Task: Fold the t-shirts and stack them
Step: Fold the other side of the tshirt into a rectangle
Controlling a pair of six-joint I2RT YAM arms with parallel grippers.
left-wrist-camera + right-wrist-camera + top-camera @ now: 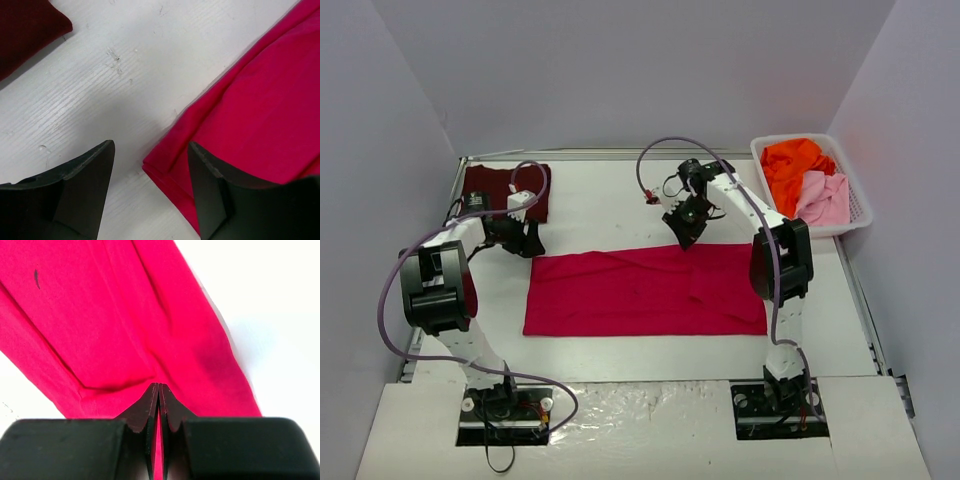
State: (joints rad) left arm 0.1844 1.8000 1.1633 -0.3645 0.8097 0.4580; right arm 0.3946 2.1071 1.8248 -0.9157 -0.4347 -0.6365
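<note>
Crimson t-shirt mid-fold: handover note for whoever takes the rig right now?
Right gripper: shut on the far edge of the crimson t-shirt.
Left gripper: open, over its far left corner, not gripping.
Done: maroon t-shirt folded, far left.
To do: finish the crimson fold, stack it; orange t-shirt and pink t-shirt wait in the basket.

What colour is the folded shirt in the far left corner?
The shirt is dark maroon, clearest in the top view.

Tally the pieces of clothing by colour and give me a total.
red shirt: 1
maroon shirt: 1
orange shirt: 1
pink shirt: 1
Total: 4
</note>
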